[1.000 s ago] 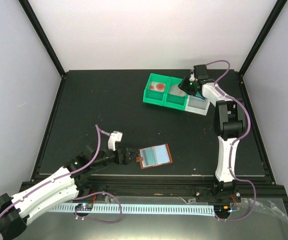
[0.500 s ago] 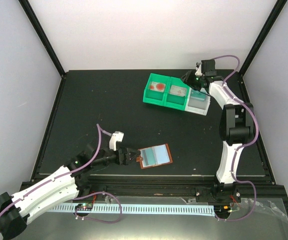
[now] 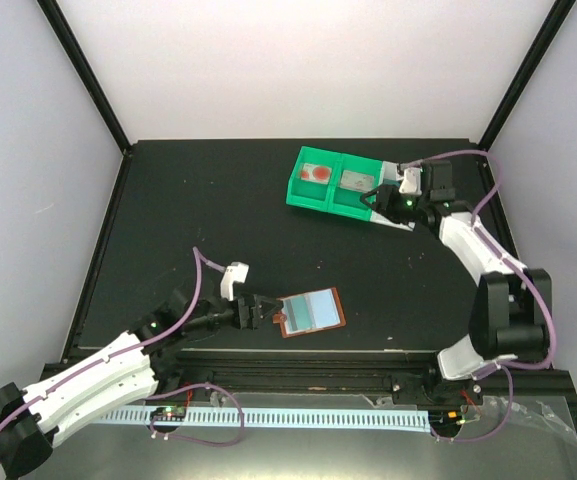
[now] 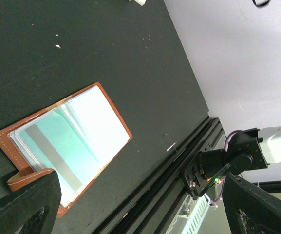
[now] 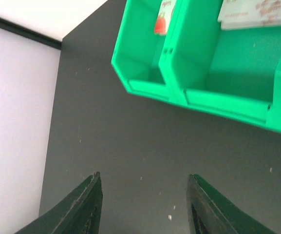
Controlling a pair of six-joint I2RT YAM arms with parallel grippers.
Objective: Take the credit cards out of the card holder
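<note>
The card holder (image 3: 309, 312) lies spread open near the table's front edge, brown rim up, with pale blue credit cards (image 3: 311, 309) in its pockets. In the left wrist view the card holder (image 4: 112, 105) shows a blue credit card (image 4: 65, 141) with a grey stripe and a glare-white half. My left gripper (image 3: 265, 312) is open just left of the holder, one of its fingers (image 4: 26, 204) beside the brown tab (image 4: 29, 177). My right gripper (image 3: 372, 198) is open and empty, hovering by the front of the green bin (image 3: 313, 196).
The green bin (image 5: 213, 63) has two compartments, one with a red-marked card (image 3: 318, 174) and one with a grey card (image 3: 356, 180). A white bin (image 3: 400, 217) adjoins it on the right. A black frame rail (image 4: 179, 161) runs along the table's near edge.
The right arm has swung from behind the bins to their right front side, and its jaws have opened wider. The left gripper has stayed beside the holder's tab.
</note>
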